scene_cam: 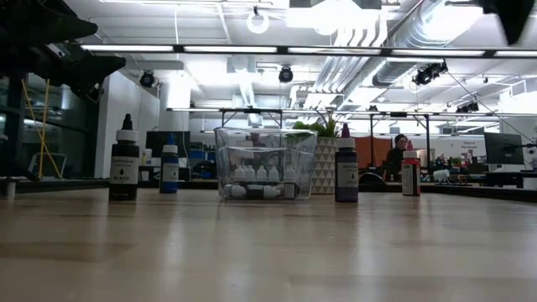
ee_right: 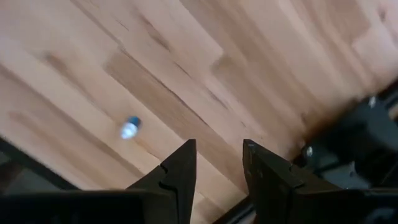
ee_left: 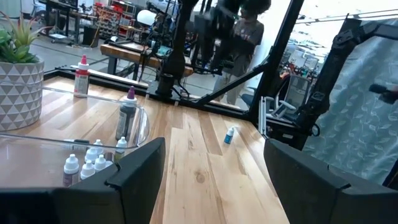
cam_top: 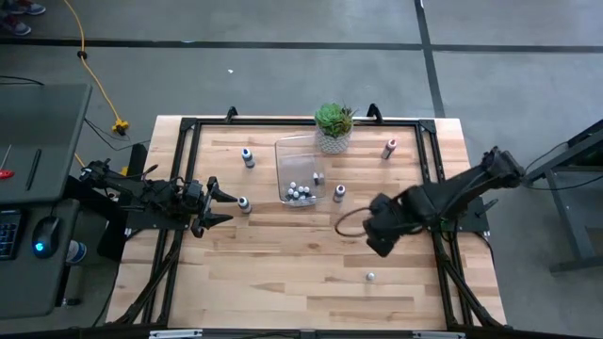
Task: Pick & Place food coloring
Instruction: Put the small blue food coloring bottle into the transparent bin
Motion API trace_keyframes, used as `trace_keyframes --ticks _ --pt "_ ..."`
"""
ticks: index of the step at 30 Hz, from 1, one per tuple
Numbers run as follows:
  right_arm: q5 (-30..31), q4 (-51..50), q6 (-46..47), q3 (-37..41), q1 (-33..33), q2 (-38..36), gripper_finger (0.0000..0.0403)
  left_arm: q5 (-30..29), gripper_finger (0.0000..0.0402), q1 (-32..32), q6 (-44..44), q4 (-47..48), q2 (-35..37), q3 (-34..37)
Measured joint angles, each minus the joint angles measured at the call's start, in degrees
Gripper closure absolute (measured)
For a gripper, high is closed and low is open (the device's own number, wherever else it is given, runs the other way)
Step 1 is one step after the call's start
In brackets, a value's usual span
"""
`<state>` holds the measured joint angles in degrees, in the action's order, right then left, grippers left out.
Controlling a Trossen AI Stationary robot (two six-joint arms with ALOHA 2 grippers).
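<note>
A cluster of small whitish dropper bottles (cam_top: 300, 194) already sits inside the clear plastic bin (cam_top: 283, 151) near the middle of the worktop (cam_top: 283, 273), just in front of the potted succulent (cam_top: 333, 125); the low view shows them lined up against the bin's floor, so a good part of the job looks done. Several bottles are not yet in: a dark-capped one (cam_top: 248, 157) to the left of the bin, another (cam_top: 244, 203) close to the left gripper (cam_top: 226, 206), a purple-capped one (cam_top: 339, 193) just beside the bin's right wall, a red one (cam_top: 390, 149) toward the far right corner, and a tiny blue-and-white bottle standing upright toward the front right of the worktop. That last one also shows in the right wrist view (ee_right: 129, 127), well off from the right gripper (ee_right: 219, 163), whose fingers stand a little apart with nothing between them; the gripper hangs above bare wood to the right of the bin. The left gripper is raised at the left edge, fingers spread wide and empty. By my reading the right arm is between bottles, and the standing blue one looks the nearest candidate, though being tiny it may be awkward to pinch. At least five pieces remain outside the bin.
</note>
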<state>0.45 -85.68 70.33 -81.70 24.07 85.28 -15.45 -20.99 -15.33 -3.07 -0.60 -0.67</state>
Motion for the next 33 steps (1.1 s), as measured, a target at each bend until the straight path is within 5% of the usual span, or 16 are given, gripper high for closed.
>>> trace_keyframes --ticks 15,21,33 --pt "-2.1 24.5 18.0 17.5 7.3 -1.5 0.0282 0.0 0.013 0.0 0.0 0.0 0.0 0.0" --pt "3.8 28.7 18.3 19.5 8.7 -1.2 0.0282 0.0 0.013 0.0 0.0 0.0 0.0 0.0" --pt "3.1 31.7 10.4 19.8 11.7 -1.2 0.0282 0.0 0.013 0.0 0.0 0.0 0.0 0.0"
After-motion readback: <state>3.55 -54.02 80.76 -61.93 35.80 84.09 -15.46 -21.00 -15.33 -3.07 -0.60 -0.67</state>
